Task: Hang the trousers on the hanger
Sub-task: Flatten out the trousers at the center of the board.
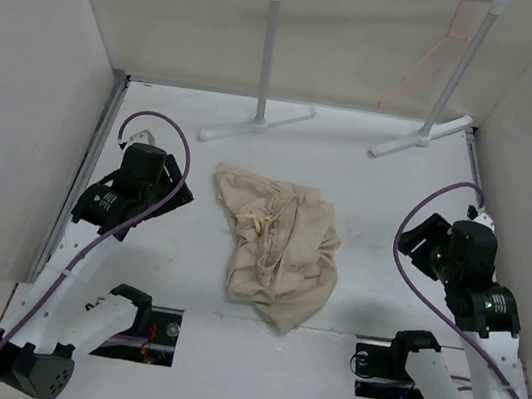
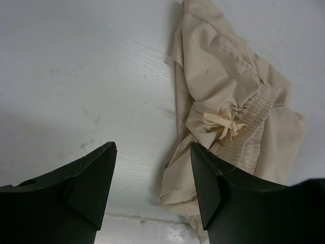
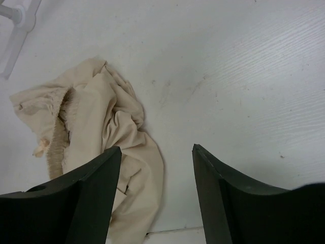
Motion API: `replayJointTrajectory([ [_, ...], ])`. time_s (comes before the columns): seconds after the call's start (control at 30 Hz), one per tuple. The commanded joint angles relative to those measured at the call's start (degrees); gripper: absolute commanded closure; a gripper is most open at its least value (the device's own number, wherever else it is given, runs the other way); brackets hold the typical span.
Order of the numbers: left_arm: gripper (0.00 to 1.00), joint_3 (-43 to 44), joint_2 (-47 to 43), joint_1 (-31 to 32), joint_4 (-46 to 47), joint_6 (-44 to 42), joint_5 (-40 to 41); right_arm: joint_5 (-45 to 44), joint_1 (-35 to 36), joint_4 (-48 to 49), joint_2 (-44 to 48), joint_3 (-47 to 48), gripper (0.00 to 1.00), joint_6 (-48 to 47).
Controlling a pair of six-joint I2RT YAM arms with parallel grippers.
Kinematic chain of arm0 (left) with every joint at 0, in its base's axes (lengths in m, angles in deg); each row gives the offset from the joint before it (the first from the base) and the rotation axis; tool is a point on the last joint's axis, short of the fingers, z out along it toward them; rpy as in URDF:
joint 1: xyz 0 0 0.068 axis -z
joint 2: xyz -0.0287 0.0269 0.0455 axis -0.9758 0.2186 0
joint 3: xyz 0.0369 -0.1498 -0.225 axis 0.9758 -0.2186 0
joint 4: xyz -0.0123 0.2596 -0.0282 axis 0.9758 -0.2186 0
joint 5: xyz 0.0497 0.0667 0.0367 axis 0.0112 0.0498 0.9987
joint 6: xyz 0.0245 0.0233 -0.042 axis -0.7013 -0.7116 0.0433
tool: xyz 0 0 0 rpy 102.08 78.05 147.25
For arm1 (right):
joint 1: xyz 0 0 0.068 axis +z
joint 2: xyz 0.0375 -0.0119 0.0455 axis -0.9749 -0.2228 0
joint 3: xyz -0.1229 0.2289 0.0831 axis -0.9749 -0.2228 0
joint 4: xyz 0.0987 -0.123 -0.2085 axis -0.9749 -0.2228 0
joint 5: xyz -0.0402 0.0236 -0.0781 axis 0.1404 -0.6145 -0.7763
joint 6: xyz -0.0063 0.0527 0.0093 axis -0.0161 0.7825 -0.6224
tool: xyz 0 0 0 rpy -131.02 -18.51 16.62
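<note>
Presently on the counter (image 1: 388, 194), item by item:

1. Trousers (image 1: 276, 250). Beige, crumpled into one heap at the middle of the counter, between the two arms and touching neither. The gathered waistband (image 2: 254, 133) faces up, with the drawstring (image 2: 223, 122) tied in a loose bow on it. No part is lifted or draped over anything.

2. Hanger (image 1: 432, 56). Thin pink-red wire, hooked over the crossbar of the rack (image 1: 269, 48) at its right end, just beside the right upright. It hangs tilted and bare, well apart from the trousers.

3. Rack. White tubes standing at the far edge of the counter, with two feet resting on the surface; one foot shows in the right wrist view.

4. Left claw (image 2: 152, 147). Jaws spread wide and holding nothing. It hangs over bare counter just left of the heap, with one of its fingers (image 2: 213, 183) overlapping the cloth edge in the left wrist view; they do not touch.

5. Right claw (image 3: 157, 147). Jaws wide and holding nothing, over bare counter to the right of the heap.

6. Purple cable (image 1: 187, 163). One loop arcs over each arm.
</note>
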Motion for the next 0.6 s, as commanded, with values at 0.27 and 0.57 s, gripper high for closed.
replayJointTrajectory([
  [0.27, 0.42, 2.28, 1.24, 1.70, 3.17, -1.28, -1.46, 0.49, 0.29, 1.04, -0.95, 0.65, 0.68, -1.05],
  [0.57, 0.45, 1.57, 1.15, 2.93, 3.87, -0.31, -1.55, 0.67, 1.96, 1.04, -2.00, 0.91, 0.80, -1.14],
])
